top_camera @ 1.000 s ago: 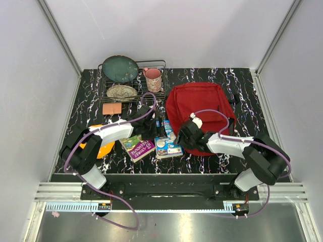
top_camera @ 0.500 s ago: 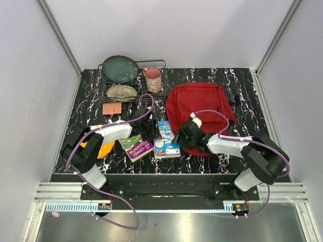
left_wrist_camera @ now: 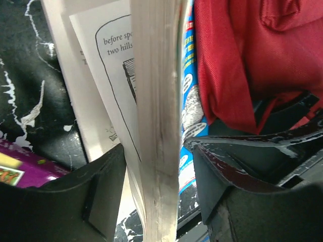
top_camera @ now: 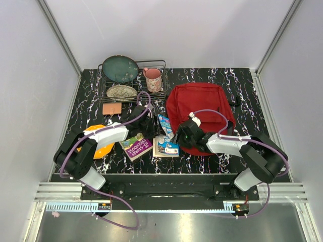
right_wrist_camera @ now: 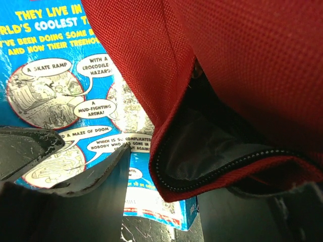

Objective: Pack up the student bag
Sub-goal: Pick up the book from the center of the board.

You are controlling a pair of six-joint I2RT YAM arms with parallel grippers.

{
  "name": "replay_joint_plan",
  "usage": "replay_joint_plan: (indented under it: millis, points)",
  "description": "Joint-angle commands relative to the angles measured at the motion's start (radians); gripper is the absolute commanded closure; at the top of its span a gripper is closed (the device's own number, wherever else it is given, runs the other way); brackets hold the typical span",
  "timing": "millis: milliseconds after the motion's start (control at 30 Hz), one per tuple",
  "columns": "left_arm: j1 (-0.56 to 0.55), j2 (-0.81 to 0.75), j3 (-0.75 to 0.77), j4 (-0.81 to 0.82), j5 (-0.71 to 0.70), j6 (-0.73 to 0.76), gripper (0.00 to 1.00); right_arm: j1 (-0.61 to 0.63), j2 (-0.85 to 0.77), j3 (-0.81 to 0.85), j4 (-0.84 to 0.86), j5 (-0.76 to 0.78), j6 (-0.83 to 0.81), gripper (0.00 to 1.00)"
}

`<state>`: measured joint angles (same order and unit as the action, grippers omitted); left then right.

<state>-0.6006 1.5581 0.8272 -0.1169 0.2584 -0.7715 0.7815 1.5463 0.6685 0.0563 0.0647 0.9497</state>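
Your left hand [left_wrist_camera: 156,171] is part open around the blue book's raised pages. Your right hand [right_wrist_camera: 166,186] is part open at the student bag [top_camera: 202,108]'s zipper lip, mid-tabletop [top_camera: 242,85], mouth open. Loading step: next, slide that book into the opening.

rack [top_camera: 132,92]: plates, pink mug [top_camera: 153,79] | orange plate [top_camera: 102,148] | purple book [top_camera: 137,146]

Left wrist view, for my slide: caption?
Left hand is part open around a book's raised pages beside the red backpack.
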Motion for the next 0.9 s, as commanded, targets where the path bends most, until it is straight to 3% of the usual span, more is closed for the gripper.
replay_joint_plan:
  millis: [0,67,167,233,433,733,867]
  points:
    - [-0.039,-0.026,0.018,0.223,0.203,-0.068,0.43,0.027,0.081,-0.007,0.042,-0.149,0.023,0.43]
    - [-0.039,0.002,0.021,0.220,0.209,-0.075,0.47,0.028,0.081,-0.007,0.042,-0.151,0.021,0.43]
    - [-0.039,0.023,0.020,0.206,0.205,-0.086,0.61,0.028,0.077,-0.009,0.037,-0.148,0.024,0.43]
    - [-0.039,0.017,0.026,0.172,0.179,-0.080,0.78,0.028,0.071,-0.012,0.028,-0.143,0.026,0.43]
    - [-0.039,-0.062,0.072,-0.003,0.013,-0.014,1.00,0.028,-0.015,-0.035,-0.003,-0.118,0.027,0.39]
    - [-0.018,-0.338,0.171,-0.148,-0.019,0.021,1.00,0.032,-0.513,-0.130,-0.003,-0.187,0.061,0.11]
    - [-0.014,-0.404,0.233,-0.208,0.019,0.023,1.00,0.032,-0.727,-0.115,-0.105,-0.125,0.069,0.07]
